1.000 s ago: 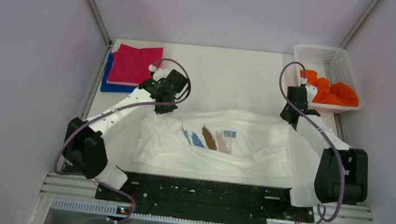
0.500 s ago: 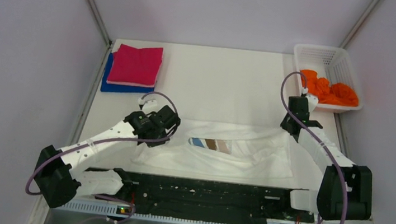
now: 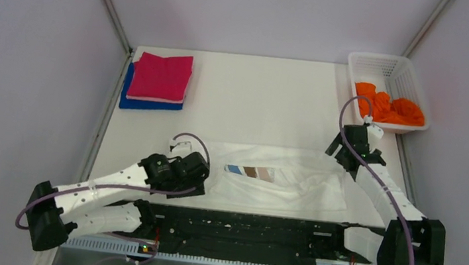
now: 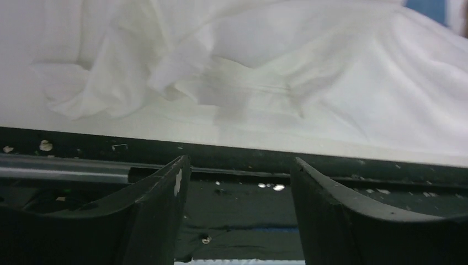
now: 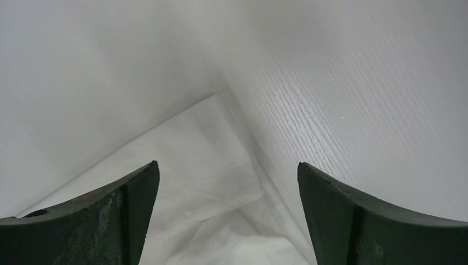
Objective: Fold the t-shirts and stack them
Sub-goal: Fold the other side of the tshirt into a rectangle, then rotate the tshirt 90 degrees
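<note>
A white t-shirt [image 3: 293,179] lies folded in a long band near the table's front edge, its blue-and-brown print [image 3: 250,172] facing up. My left gripper [image 3: 194,180] is at the shirt's left end, open and empty. In the left wrist view the left gripper [image 4: 240,165] hangs over the black rail, with the white cloth [image 4: 287,61] just beyond. My right gripper [image 3: 341,149] is open above the shirt's far right corner [image 5: 204,160]; the right gripper [image 5: 228,165] holds nothing. A magenta shirt [image 3: 161,76] lies folded on a blue one [image 3: 148,104] at the far left.
A white lattice basket [image 3: 387,59] at the far right holds a crumpled orange shirt [image 3: 391,108]. A black rail [image 3: 241,226] runs along the near edge of the table. Grey walls close in both sides.
Both arms drew the shirt's far edge toward the near edge, folding it over into a narrower band. Both grippers were shut on the cloth and have now opened, letting it go.
</note>
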`<state>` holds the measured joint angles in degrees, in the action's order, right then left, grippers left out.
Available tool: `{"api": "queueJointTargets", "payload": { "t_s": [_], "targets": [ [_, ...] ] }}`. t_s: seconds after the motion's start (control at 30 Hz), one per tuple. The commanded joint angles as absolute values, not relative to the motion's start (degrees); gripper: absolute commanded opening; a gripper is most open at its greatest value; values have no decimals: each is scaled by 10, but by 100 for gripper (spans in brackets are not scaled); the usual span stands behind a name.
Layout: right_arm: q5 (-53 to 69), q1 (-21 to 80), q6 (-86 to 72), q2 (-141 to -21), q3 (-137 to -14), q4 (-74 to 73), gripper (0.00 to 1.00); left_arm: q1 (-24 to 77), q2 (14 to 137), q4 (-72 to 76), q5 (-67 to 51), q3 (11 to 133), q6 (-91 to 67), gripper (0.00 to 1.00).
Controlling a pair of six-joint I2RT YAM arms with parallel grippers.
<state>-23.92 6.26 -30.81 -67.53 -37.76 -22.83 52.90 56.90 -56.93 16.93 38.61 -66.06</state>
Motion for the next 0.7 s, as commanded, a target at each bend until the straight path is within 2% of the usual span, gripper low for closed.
{"api": "queueJointTargets", "payload": {
  "t_s": [0.0, 0.07, 0.13, 0.23, 0.33, 0.47, 0.67],
  "targets": [
    [-245, 66, -309, -616, -393, -244, 97, 564, 502, -546, 178, 441, -626, 74],
    [-202, 70, -295, -602, -393, -237, 98, 564, 498, -514, 195, 450, -602, 89],
    [-140, 82, -280, -593, -381, -203, 99, 560, 505, -460, 228, 446, -589, 98],
    [-53, 99, -276, -603, -348, -119, 99, 544, 541, -389, 254, 443, -577, 99],
    [-7, 123, -285, -637, -331, -68, 99, 485, 591, -342, 216, 431, -587, 99],
    [-31, 163, -286, -706, -343, -56, 99, 409, 651, -226, 121, 371, -593, 99],
    [-31, 185, -297, -757, -337, -35, 99, 324, 778, -138, 106, 366, -606, 99]
  ]
}}
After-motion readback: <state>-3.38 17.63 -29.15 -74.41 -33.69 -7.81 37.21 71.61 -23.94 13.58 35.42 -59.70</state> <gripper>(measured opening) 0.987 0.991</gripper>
